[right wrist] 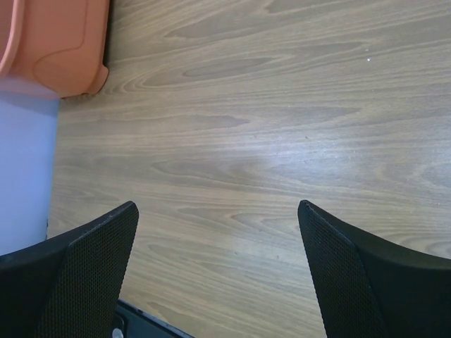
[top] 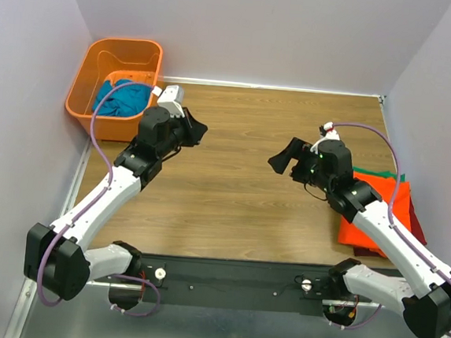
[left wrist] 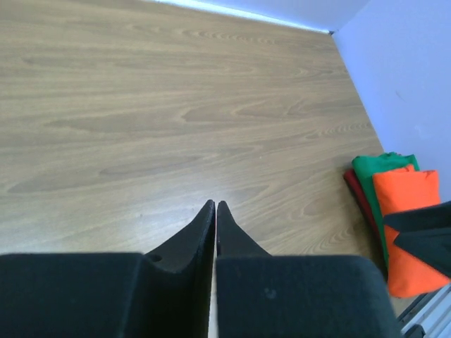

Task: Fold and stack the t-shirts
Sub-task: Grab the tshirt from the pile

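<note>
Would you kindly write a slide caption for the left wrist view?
Shut left gripper above the wooden table, folded orange, green and red t-shirts stacked at image right.

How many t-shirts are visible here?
4: teal-blue t-shirt in the basket; orange t-shirt, green t-shirt, dark red t-shirt stacked at the table's right edge. More may be hidden beneath.

A basket (top: 117,57) sits at the desk's (top: 241,170) far-left corner, a t-shirt (top: 123,99) inside. Folded t-shirts (top: 360,233) lie stacked at the right edge.

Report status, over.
Left pincer shut, empty; right pincer open, empty. Teal-blue cloth t-shirt in orange plastic basket; folded orange, green, dark-red t-shirt stack at right. Nothing blocking.
</note>
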